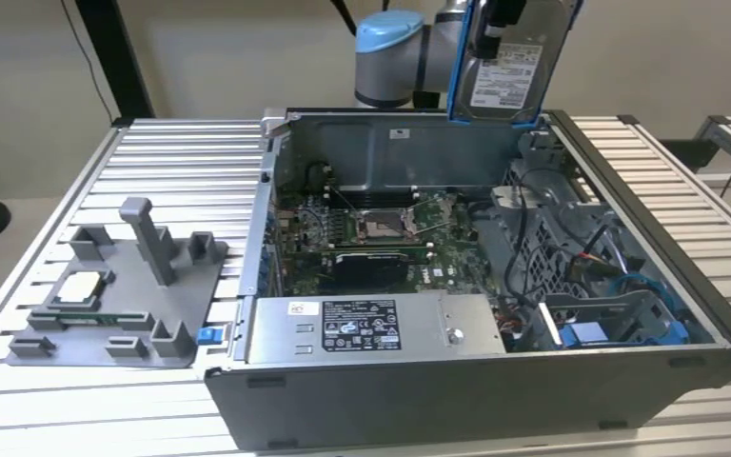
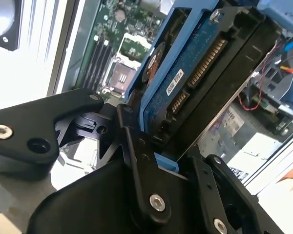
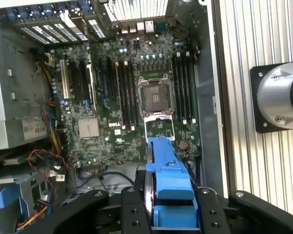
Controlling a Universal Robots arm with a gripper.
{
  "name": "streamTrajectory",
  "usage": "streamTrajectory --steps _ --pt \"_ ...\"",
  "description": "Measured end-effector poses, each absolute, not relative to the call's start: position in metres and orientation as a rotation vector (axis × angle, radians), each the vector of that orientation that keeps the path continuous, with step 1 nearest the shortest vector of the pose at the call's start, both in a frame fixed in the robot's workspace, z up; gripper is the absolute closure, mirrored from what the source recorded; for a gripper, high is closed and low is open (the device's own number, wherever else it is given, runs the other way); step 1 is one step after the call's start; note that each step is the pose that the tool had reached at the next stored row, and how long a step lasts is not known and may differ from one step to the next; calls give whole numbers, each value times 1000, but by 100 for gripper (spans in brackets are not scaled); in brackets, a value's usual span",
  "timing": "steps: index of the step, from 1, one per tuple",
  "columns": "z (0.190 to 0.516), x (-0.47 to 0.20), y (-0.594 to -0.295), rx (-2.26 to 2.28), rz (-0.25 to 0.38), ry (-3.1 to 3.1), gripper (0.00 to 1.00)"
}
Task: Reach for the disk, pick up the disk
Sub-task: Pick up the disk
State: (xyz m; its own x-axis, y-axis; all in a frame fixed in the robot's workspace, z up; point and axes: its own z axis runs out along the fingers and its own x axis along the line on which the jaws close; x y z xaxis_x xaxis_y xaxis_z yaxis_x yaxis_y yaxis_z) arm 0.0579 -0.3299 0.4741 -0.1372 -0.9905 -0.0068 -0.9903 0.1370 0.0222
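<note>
Clamped on the disk, the gripper holds it lifted clear above the back wall of the open computer case in the exterior view, upright, with its white printed label facing the camera. In the second wrist view the black fingers press against the blue rail on the disk's edge, and the drive's blue circuit board with its connector and a small white sticker faces the lens. In the first wrist view the blue rail stands between the black fingers, above the green motherboard with its bare processor socket.

Print on the disk label is too small to make out. A white and black label also sits on the grey power supply at the front of the case.

At the exterior view's left, a grey plastic fixture with upright posts lies on the ribbed aluminium table, carrying a small square silver chip. A plain beige wall stands behind the table.
</note>
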Motion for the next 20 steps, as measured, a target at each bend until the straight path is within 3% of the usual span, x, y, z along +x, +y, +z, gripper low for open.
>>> streamTrajectory --steps 20 --pt "474 102 -330 2057 -33 -2362 100"
